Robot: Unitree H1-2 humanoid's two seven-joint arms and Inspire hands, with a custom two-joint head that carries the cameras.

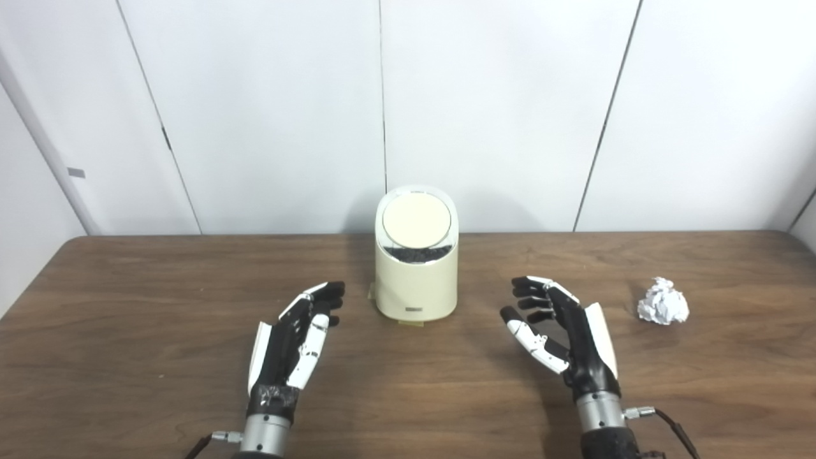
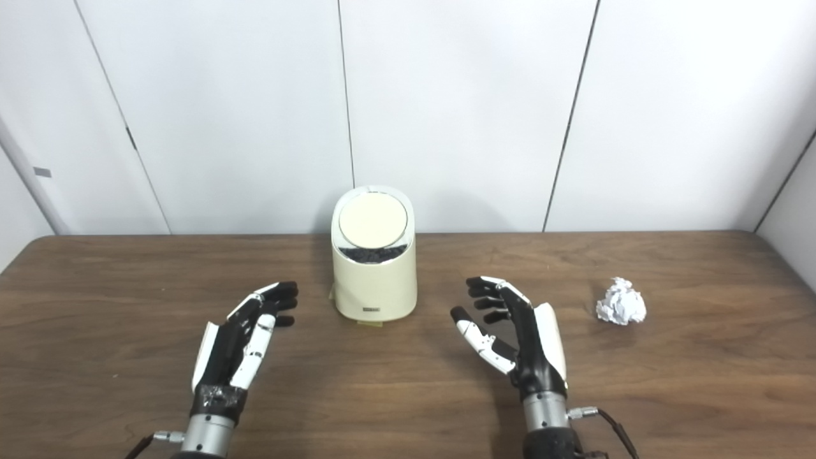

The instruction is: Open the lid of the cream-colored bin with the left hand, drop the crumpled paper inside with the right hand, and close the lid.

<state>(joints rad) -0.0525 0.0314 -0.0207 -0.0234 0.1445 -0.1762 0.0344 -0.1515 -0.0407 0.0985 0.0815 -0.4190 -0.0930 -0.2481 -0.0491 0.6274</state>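
Note:
A cream-colored bin (image 1: 415,274) stands upright at the middle of the wooden table (image 1: 408,408), its round lid (image 1: 416,220) down and tilted toward me. A crumpled white paper ball (image 1: 663,301) lies on the table far to the right. My left hand (image 1: 296,341) hovers open to the left of the bin and nearer to me, fingers pointing toward it, holding nothing. My right hand (image 1: 561,335) is open to the right of the bin, palm turned inward, empty; the paper lies a short way beyond it to the right.
White wall panels (image 1: 408,115) rise just behind the table's far edge. A small pale tab (image 1: 371,294) sticks out at the bin's lower left. Cables trail from both wrists at the bottom edge.

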